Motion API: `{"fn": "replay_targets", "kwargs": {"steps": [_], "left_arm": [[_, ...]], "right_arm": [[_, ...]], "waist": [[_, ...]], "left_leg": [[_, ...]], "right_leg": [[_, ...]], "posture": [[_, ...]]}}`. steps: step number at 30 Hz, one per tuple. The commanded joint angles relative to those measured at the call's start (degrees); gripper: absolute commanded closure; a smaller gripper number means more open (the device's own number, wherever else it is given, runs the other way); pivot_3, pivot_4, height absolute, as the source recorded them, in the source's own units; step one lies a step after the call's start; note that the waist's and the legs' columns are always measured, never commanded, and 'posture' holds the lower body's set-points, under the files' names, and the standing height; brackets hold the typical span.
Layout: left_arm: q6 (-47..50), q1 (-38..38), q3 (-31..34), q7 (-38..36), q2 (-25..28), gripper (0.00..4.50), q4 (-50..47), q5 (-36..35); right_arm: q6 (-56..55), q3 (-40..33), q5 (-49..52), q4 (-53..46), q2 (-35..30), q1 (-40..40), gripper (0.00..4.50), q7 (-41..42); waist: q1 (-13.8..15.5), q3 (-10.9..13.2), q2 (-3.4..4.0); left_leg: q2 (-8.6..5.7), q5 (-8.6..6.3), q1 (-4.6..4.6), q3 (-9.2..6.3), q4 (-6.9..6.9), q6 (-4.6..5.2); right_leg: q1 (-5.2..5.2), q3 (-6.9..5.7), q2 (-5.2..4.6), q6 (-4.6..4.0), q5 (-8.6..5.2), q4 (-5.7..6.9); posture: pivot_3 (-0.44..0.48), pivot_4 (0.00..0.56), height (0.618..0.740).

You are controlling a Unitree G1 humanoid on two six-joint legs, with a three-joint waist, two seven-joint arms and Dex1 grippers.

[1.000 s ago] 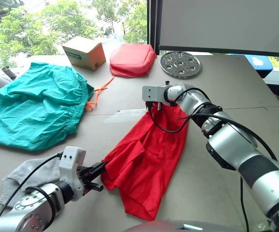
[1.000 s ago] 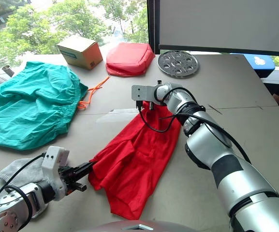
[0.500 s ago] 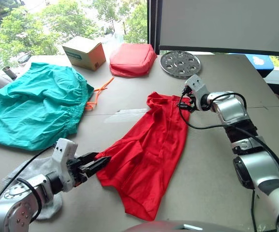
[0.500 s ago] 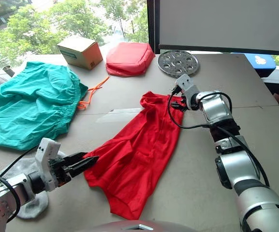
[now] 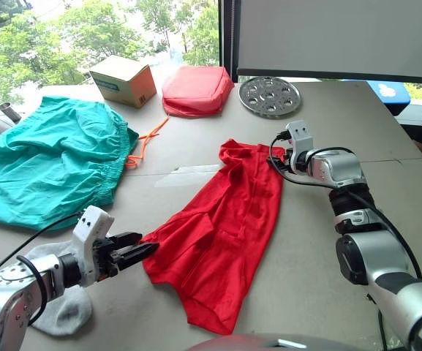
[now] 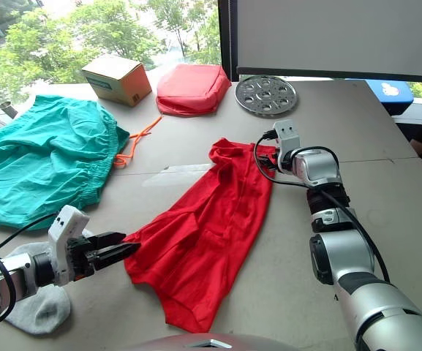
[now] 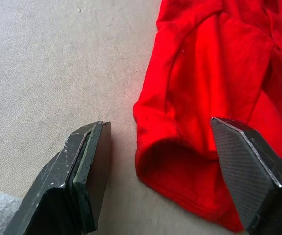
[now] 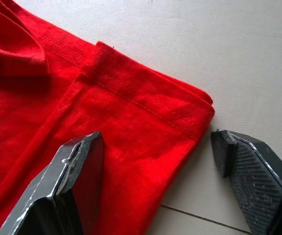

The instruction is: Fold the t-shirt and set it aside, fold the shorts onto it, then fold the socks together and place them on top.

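Observation:
The red t-shirt (image 5: 221, 234) lies crumpled in a long diagonal strip on the table's middle. My left gripper (image 5: 143, 251) is open at the shirt's near left corner; in the left wrist view that hem (image 7: 180, 161) sits loose between the fingers (image 7: 89, 161). At the shirt's far right corner my right gripper (image 5: 276, 162) is open too, and the cloth (image 8: 106, 98) lies flat between its spread fingers (image 8: 77, 171). The teal shorts (image 5: 50, 161) are spread at the far left with their orange drawstring (image 5: 146, 142). A grey sock (image 5: 64, 311) lies under my left forearm.
Along the far edge stand a cardboard box (image 5: 123, 79), a red padded pouch (image 5: 196, 89) and a perforated metal disc (image 5: 269, 95). A strip of clear tape (image 5: 189, 174) lies on the table between the shorts and the shirt.
Both grippers have opened and let go of the shirt. Its lifted far corner now lies on the table. The right arm swung out to the shirt's right side; the left drew back slightly.

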Motion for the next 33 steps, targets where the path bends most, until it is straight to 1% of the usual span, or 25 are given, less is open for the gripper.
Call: {"fn": "replay_targets", "kwargs": {"steps": [1,2,3,4,5,6,8,11,13,15,17,19,22,26,29,33], "left_arm": [[-1.07,-0.54,-4.99,0.28,0.82,0.95,1.47,2.5],[-1.81,-0.87,-6.46,0.44,1.01,0.95,1.81,3.52],[-2.66,-1.22,-7.8,0.75,0.89,0.95,2.33,4.54],[-3.23,-1.32,-9.02,0.6,0.81,1.5,2.64,5.1],[-3.76,-1.15,-10.01,0.19,0.79,1.83,2.55,5.48],[-4.08,-0.96,-10.62,-0.11,0.61,2.22,2.25,5.61],[-3.76,-0.7,-10.69,-0.15,-0.1,3.25,1.6,5.12],[-2.33,-0.17,-9.48,0.02,-1.28,4.45,-0.27,2.87],[-0.53,0.33,-8.04,1.0,-2.55,4.45,-2.17,0.49],[1.97,1.75,-5.22,3.82,-5.23,4.45,-5.06,-2.94],[4.21,5.29,-2.75,6.95,-8.26,4.45,-9.49,-6.36],[5.52,8.76,-1.76,10.13,-10.88,4.45,-13.64,-8.36],[6.67,14.71,-0.51,14.75,-15.37,4.45,-18.91,-11.95],[5.55,21.29,-0.97,18.01,-18.59,4.45,-22.83,-13.14],[4.45,24.08,-1.69,20.41,-20.5,4.45,-24.78,-14.19],[2.31,26.97,-2.89,21.73,-21.78,4.45,-25.12,-13.47]], "right_arm": [[-0.43,0.34,0.93,0.96,0.49,-0.82,2.11,-0.03],[-0.67,0.45,0.96,1.23,0.67,-0.82,2.49,-0.09],[-0.8,0.51,1.02,1.35,0.86,-0.79,3.07,-0.14],[-1.05,0.85,0.87,1.32,0.94,-0.69,3.53,-0.13],[-1.22,1.12,0.78,1.15,0.95,-0.55,4.05,-0.13],[-1.49,1.29,0.78,0.82,0.94,-0.36,4.47,-0.1],[-2.5,1.67,0.62,-0.42,0.69,0.18,4.5,-0.17],[-4.1,2.36,-0.11,-2.15,-0.3,0.95,4.5,-0.73],[-4.62,2.66,-0.71,-3.15,-1.36,1.21,4.5,-1.32],[-5.27,2.65,-1.27,-3.02,-2.69,0.58,4.5,-2.1],[-6.44,3.16,-1.86,-1.6,-3.74,-0.86,4.5,-2.03],[-7.79,3.78,-2.24,0.54,-3.93,-2.48,4.5,-1.75],[-11.59,6.14,-4.04,6.44,-3.21,-5.8,4.5,-0.96],[-18.04,8.86,-6.3,16.45,-1.42,-10.96,4.5,0.66],[-22.5,10.24,-7.47,22.95,0.16,-14.29,4.5,2.33],[-26.87,11.95,-9.0,28.94,2.85,-17.51,4.5,4.36]], "waist": [[0.02,-0.08,0.09],[0.03,-0.18,0.22],[0.07,-0.3,0.36],[0.15,-0.43,0.57],[0.18,-0.5,0.67],[0.23,-0.55,0.74],[0.32,-0.56,0.75],[0.27,-0.56,0.74],[0.27,-0.55,0.75],[0.18,-0.54,0.73],[0.08,-0.52,0.64],[-0.3,-0.47,0.56],[-0.66,-0.46,0.54],[-0.67,-0.44,0.5],[-0.29,-0.41,0.44],[-0.44,-0.4,0.42]], "left_leg": [[0.0,0.0,0.01,0.0,0.0,0.0],[-0.02,0.0,0.04,-0.01,-0.01,0.0],[-0.02,0.0,0.06,0.0,-0.03,0.0],[-0.04,0.0,0.09,-0.01,-0.04,0.0],[-0.07,0.0,0.12,-0.03,-0.05,0.0],[-0.07,0.0,0.15,-0.03,-0.06,0.0],[-0.07,0.0,0.17,-0.07,-0.06,0.01],[-0.09,0.0,0.14,-0.07,-0.06,0.02],[-0.07,0.0,0.08,-0.1,-0.06,0.02],[-0.07,0.0,0.04,-0.08,-0.06,0.02],[-0.07,0.0,0.0,-0.07,-0.06,0.02],[-0.03,0.0,-0.01,-0.04,-0.06,0.02],[0.04,0.0,-0.01,0.01,-0.06,0.02],[0.15,0.0,0.01,0.12,-0.06,0.03],[0.15,0.0,-0.03,0.06,-0.06,0.03],[0.15,-0.01,-0.04,0.06,-0.06,0.02]], "right_leg": [[0.01,0.0,0.0,0.0,0.0,0.0],[0.03,0.0,-0.01,0.0,0.0,0.0],[0.05,0.0,-0.02,0.0,0.0,0.0],[0.07,0.0,-0.02,0.0,0.0,-0.01],[0.11,0.0,-0.03,0.0,-0.01,-0.02],[0.14,0.0,-0.02,0.0,-0.01,-0.02],[0.18,-0.01,-0.02,0.01,-0.02,-0.03],[0.17,0.01,-0.03,0.01,-0.02,-0.05],[0.13,-0.01,-0.03,0.01,-0.01,-0.05],[0.08,0.0,-0.03,0.01,-0.01,-0.04],[0.04,0.02,-0.03,0.01,-0.01,-0.04],[0.04,0.05,-0.03,0.01,-0.01,-0.06],[0.03,0.1,-0.03,0.01,-0.01,-0.06],[-0.05,0.16,0.01,0.01,-0.01,-0.07],[-0.07,0.12,0.01,0.0,-0.02,-0.09],[-0.09,0.13,0.01,0.0,-0.02,-0.09]], "posture": [[0.0,0.15,0.739],[0.0,0.15,0.739],[0.0,0.15,0.739],[0.0,0.15,0.739],[0.0,0.15,0.739],[0.0,0.15,0.739],[0.0,0.15,0.739],[0.0,0.15,0.739],[0.0,0.15,0.739],[0.0,0.15,0.739],[0.0,0.15,0.739],[0.0,0.15,0.739],[0.0,0.15,0.739],[0.0,0.15,0.739],[0.0,0.15,0.739],[0.0,0.15,0.739]]}}
